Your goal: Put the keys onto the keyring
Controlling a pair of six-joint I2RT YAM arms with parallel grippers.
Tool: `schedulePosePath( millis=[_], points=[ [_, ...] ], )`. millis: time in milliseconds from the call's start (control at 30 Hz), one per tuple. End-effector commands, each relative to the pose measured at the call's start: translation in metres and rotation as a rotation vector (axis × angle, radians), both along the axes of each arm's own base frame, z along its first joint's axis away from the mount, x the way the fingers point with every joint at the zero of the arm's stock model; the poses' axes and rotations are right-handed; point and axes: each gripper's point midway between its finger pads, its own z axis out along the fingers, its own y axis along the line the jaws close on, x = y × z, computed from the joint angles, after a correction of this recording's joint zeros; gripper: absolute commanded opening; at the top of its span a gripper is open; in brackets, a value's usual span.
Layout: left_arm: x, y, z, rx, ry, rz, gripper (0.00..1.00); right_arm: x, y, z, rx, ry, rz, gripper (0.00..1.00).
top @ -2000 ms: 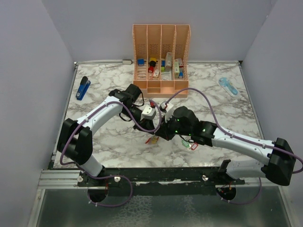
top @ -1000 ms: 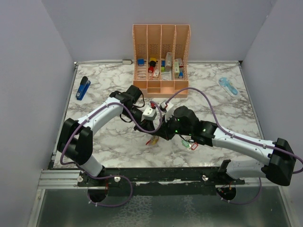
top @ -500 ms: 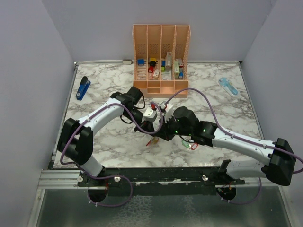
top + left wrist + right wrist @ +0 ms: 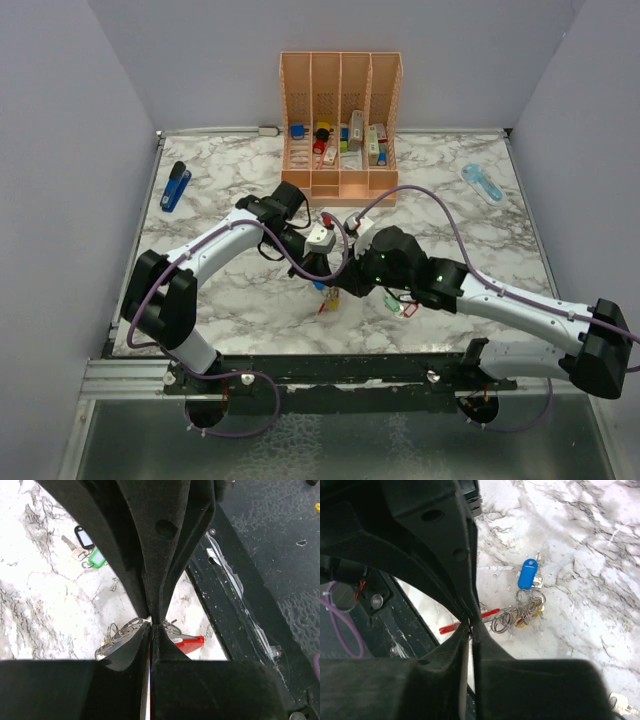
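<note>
Both arms meet at mid-table. My left gripper (image 4: 318, 272) is shut; in the left wrist view its fingertips (image 4: 152, 625) pinch the wire rings of the keys (image 4: 122, 630), with the red keyring (image 4: 189, 644) just to the right. My right gripper (image 4: 340, 285) is just starting to open by the keyring's red bar (image 4: 451, 627), which passes behind its fingertips (image 4: 471, 625). Several wire rings (image 4: 517, 615) are bunched next to that bar, with a blue-headed key (image 4: 527, 575) and a yellow tag beside them. From above, the bunch of keys (image 4: 326, 297) shows below both grippers.
Loose keys with green and red tags (image 4: 400, 306) lie under the right forearm; a black-tagged key (image 4: 82, 536) and a green tag (image 4: 96, 558) show beyond the left fingers. An orange organizer (image 4: 340, 70) stands at the back, a blue stapler (image 4: 175, 187) left, a pale blue object (image 4: 483, 183) right.
My left gripper has closed its jaws at the bunch. The right arm has shifted slightly right, and the bunch has turned a little so the blue key shows.
</note>
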Motion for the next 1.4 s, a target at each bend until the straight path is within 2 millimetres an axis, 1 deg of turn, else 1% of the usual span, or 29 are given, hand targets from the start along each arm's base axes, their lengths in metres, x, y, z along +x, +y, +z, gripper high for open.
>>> schedulePosePath(
  millis=[0,133,233,367,500,600,733,800,867,1067,1233,1300,1367],
  points=[
    [-0.005,0.002,0.002,0.007,0.025,0.013,0.0,0.014,-0.016,0.026,0.025,-0.059,-0.124,0.2],
    [-0.004,0.001,0.001,0.011,0.03,0.02,0.0,0.014,-0.026,0.026,0.02,-0.056,-0.166,0.41],
    [-0.003,0.001,0.001,0.017,0.032,0.022,0.0,0.014,-0.034,0.027,0.015,-0.058,-0.195,0.48],
    [-0.002,0.001,0.001,0.022,0.026,0.024,0.0,0.018,-0.047,0.028,0.003,-0.07,-0.256,0.5],
    [0.005,-0.001,0.002,0.032,0.026,0.046,0.0,0.024,-0.069,0.025,-0.033,-0.072,-0.368,0.56],
    [0.013,-0.004,0.004,0.039,0.033,0.083,0.0,0.025,-0.085,0.015,-0.077,-0.051,-0.451,0.58],
    [0.03,-0.008,0.015,0.014,0.057,0.149,0.0,0.021,-0.108,-0.009,-0.16,0.032,-0.572,0.56],
    [0.038,-0.01,0.025,-0.012,0.084,0.185,0.0,0.016,-0.118,-0.02,-0.193,0.08,-0.631,0.52],
    [0.043,-0.011,0.034,-0.034,0.114,0.204,0.0,0.011,-0.125,-0.027,-0.208,0.122,-0.67,0.5],
    [0.051,-0.021,0.068,-0.116,0.146,0.206,0.0,0.001,-0.144,-0.031,-0.179,0.207,-0.815,0.49],
    [0.075,-0.036,0.108,-0.19,0.116,0.252,0.0,-0.004,-0.149,-0.029,-0.221,0.243,-0.85,0.47],
    [0.085,-0.041,0.123,-0.22,0.106,0.286,0.0,-0.003,-0.157,-0.033,-0.267,0.246,-0.892,0.45],
    [0.092,-0.044,0.136,-0.251,0.103,0.319,0.0,-0.007,-0.162,-0.044,-0.324,0.276,-0.92,0.43]
  ],
)
